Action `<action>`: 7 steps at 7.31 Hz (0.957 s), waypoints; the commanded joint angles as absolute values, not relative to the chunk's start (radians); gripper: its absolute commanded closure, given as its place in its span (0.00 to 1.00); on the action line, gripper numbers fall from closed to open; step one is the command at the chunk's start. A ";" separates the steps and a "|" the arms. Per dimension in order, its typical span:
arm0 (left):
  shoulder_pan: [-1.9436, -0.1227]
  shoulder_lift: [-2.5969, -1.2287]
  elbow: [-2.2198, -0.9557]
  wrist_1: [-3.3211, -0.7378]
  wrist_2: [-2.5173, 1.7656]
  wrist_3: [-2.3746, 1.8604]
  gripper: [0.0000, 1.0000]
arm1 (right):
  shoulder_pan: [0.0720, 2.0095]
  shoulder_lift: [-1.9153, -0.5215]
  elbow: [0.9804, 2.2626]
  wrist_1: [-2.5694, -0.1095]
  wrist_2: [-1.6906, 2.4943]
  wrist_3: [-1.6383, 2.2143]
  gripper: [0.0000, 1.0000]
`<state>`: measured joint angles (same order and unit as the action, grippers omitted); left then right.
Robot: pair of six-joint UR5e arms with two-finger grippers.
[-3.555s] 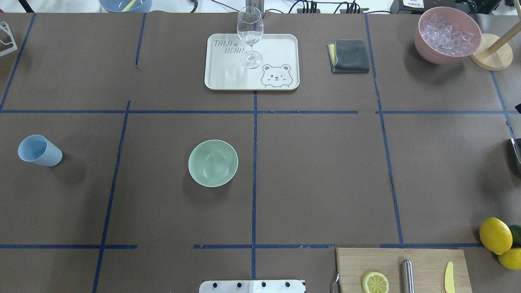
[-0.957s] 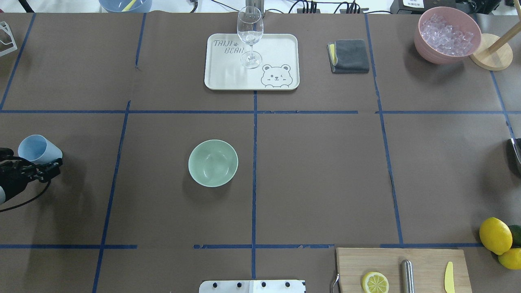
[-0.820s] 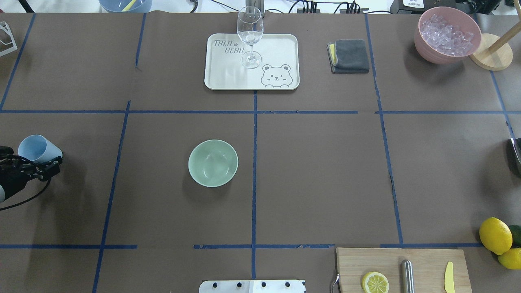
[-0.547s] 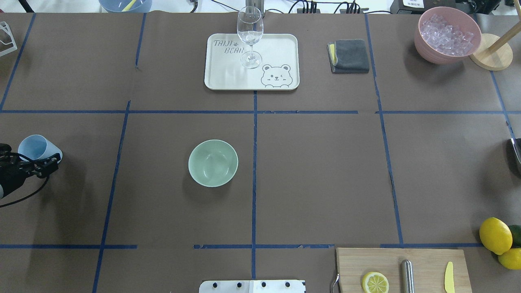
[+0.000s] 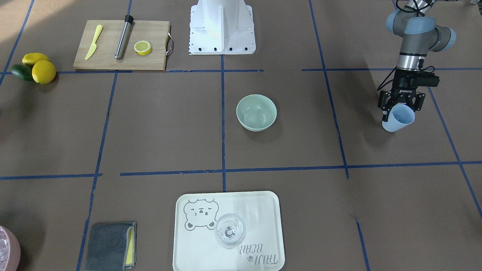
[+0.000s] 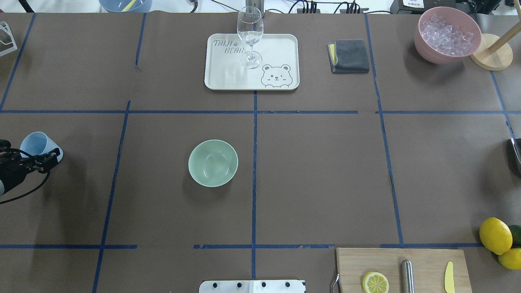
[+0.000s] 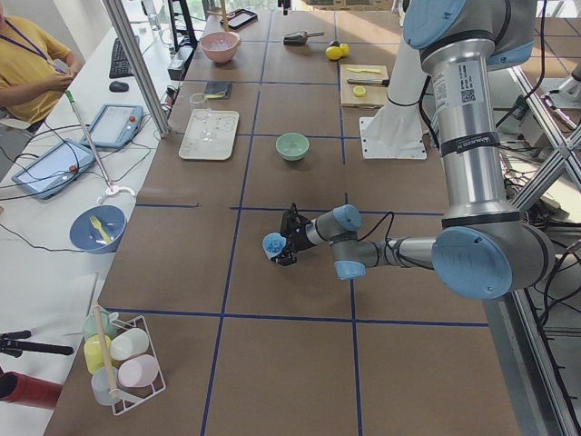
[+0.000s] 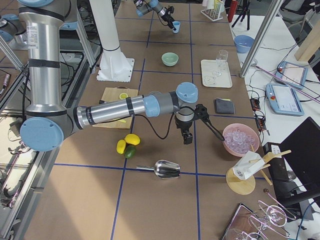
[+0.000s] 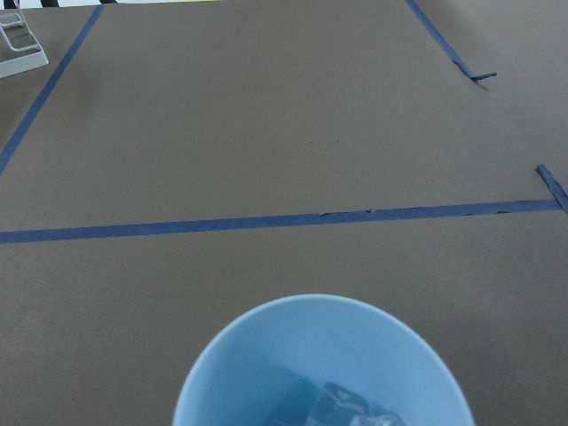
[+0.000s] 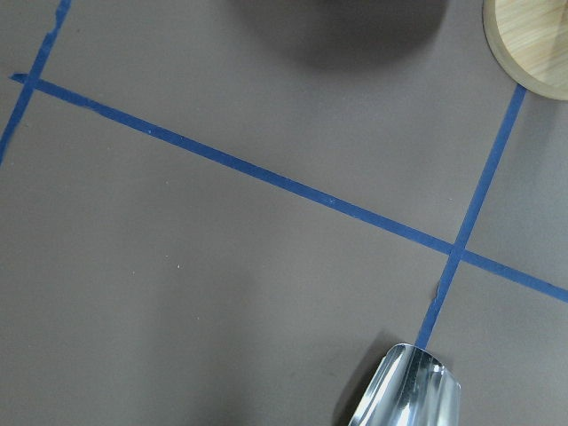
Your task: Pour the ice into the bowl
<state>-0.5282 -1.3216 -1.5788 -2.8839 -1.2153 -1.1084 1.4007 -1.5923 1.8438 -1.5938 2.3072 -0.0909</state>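
The left pincer (image 5: 400,112) is closing around the blue cup (image 5: 398,122), one finger on either side of it, and the cup is tilted. The ice (image 9: 342,411), a few clear cubes, lies in the cup's bottom.

Seen from overhead, cup and pincer are close to the tabletop's (image 6: 325,171) left edge. The bowl (image 6: 213,163) stands upright well apart to the right, near the middle. Between them is bare brown paper crossed by one blue tape line.

Far beyond the bowl sits a tray (image 6: 281,44) bearing a stemmed glass (image 6: 250,36). To its right are a folded grey cloth (image 6: 351,55) and, at the far right corner, a pink tub (image 6: 431,57) heaped with cubes. At the near edge lies a board (image 6: 427,264) with a half lemon (image 6: 375,282), and whole lemons (image 6: 495,235) lie to its right.

The right pincer (image 8: 187,138) hangs at the right end between the lemons and the tub, with a scoop (image 8: 167,170) near it. Its fingers are wide apart.
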 commanded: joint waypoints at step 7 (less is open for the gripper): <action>-0.695 -1.418 -1.717 -2.876 -1.226 -0.465 1.00 | 1.407 -1.594 1.844 -1.594 2.307 -0.092 0.00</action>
<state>-0.6833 -1.3667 -1.7042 -2.8851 -1.2264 -0.5824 1.4066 -1.5933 1.8451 -1.5938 2.3072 -0.0920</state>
